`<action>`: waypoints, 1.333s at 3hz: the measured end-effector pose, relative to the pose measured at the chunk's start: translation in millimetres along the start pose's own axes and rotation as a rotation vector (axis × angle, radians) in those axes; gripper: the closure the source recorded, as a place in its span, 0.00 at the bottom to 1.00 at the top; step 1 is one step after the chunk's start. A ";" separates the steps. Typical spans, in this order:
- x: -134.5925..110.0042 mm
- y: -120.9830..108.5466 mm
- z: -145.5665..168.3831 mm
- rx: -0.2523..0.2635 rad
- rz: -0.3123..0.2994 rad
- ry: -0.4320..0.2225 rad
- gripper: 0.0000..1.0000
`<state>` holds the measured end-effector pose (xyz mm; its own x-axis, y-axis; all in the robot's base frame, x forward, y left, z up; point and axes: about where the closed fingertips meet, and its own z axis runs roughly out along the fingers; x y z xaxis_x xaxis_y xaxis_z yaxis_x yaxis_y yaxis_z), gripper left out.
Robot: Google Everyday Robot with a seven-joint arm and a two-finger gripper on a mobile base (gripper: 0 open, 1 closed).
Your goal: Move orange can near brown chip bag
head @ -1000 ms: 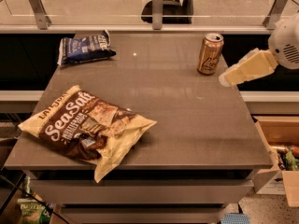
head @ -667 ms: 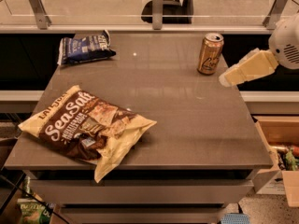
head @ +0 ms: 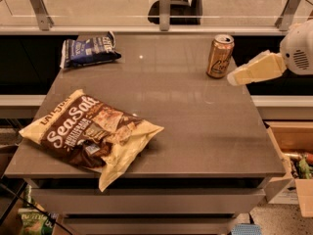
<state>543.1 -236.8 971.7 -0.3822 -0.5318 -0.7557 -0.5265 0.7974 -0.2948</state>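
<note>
The orange can (head: 220, 56) stands upright at the far right of the grey table (head: 195, 126), copper-coloured with a silver top. The brown chip bag (head: 90, 131), brown and cream with white "Sea Salt" lettering, lies flat at the table's front left. My gripper (head: 234, 78) reaches in from the right edge, its pale fingers just right of the can and slightly in front of it, well above the table top. The can and the bag are far apart, across the table.
A smaller dark blue bag (head: 88, 49) lies at the far left corner. A glass railing with metal posts (head: 165, 6) runs behind the table. An open cardboard box (head: 293, 160) with items sits on the floor at the right.
</note>
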 end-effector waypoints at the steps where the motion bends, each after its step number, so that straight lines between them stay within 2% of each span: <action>1: 2.2 -8.7 11.0 0.024 0.039 -0.045 0.00; 2: 1.4 -15.4 28.5 0.029 0.068 -0.091 0.00; 4: -2.1 -23.9 67.6 0.005 0.112 -0.178 0.00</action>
<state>607.8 -235.4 940.8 -0.2980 -0.3814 -0.8751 -0.4844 0.8503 -0.2056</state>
